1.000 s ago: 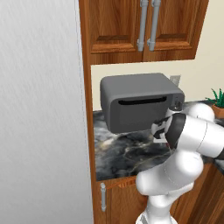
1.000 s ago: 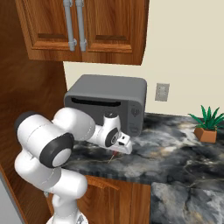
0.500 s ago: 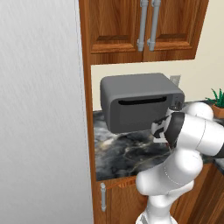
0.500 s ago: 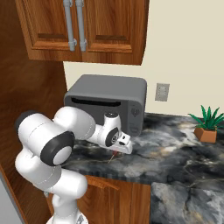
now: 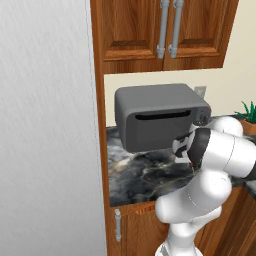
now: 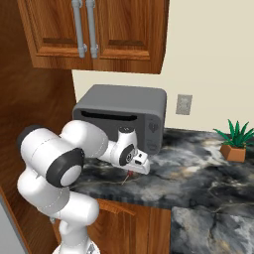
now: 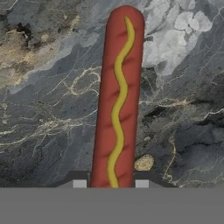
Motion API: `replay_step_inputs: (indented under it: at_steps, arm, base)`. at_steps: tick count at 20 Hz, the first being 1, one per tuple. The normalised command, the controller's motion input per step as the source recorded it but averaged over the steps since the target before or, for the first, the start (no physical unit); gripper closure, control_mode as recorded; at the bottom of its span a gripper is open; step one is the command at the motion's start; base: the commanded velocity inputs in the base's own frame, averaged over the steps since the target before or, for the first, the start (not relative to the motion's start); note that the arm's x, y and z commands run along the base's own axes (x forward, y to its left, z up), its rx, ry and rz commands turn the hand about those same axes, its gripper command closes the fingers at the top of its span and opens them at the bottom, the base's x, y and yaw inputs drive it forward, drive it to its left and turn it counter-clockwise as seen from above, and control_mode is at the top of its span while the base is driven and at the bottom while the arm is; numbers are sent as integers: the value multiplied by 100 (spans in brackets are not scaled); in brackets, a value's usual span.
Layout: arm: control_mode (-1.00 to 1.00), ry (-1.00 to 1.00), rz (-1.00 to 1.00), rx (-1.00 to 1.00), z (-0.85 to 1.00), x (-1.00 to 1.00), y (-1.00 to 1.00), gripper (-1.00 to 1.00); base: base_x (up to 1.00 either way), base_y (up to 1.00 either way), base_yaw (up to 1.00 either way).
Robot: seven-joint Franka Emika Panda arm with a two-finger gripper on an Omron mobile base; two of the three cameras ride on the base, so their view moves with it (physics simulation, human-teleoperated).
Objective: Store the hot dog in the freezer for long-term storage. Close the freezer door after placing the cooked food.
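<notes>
- Left base view: the hand (image 5: 183, 148) is low over the dark marbled tabletop (image 5: 145, 175), just in front of a grey microwave (image 5: 157, 116). The arm's white forearm covers most of the hand, so its fingers cannot be made out here. Wooden wall cabinets (image 5: 165, 32) with paired bar handles hang above the hand. A tall grey panel (image 5: 47, 130) stands off to the hand's left side. A potted plant (image 5: 247, 112) sits well off to the hand's right, behind the arm.
- Right base view: the hand (image 6: 135, 167) points down at the tabletop (image 6: 198, 173), with the microwave (image 6: 121, 116) just behind it. A thin reddish sliver, the hot dog (image 6: 127, 176), shows just below the hand, at the tabletop surface. Whether it is lifted or resting, cannot tell. A wall outlet (image 6: 183, 104) and the potted plant (image 6: 234, 141) lie to the hand's right, well apart from it.
- Hand view: the hot dog (image 7: 117, 100), red-brown with a wavy yellow mustard line, runs straight out from between the two fingertips (image 7: 79, 183), one tip on each side of its near end. The fingers look closed down to the sausage's width and appear to grip it. Marbled tabletop (image 7: 48, 109) lies beneath.
</notes>
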Motion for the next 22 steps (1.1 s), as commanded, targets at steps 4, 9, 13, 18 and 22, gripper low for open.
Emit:
replay_step_inputs:
  at_steps: [4,9,13,18,22]
  arm:
    - [-100,0,0,0,0,-1,0,100]
    - [-100,0,0,0,7,-30,0,100]
    - [-100,0,0,0,32,-73,0,100]
    - [-100,-1,1,-8,55,-68,11,100]
    - [-100,0,1,-5,82,-24,21,100]
  base:
    - [0,0,0]
    - [0,0,0]
    - [0,0,0]
    - [0,0,0]
    - [0,0,0]
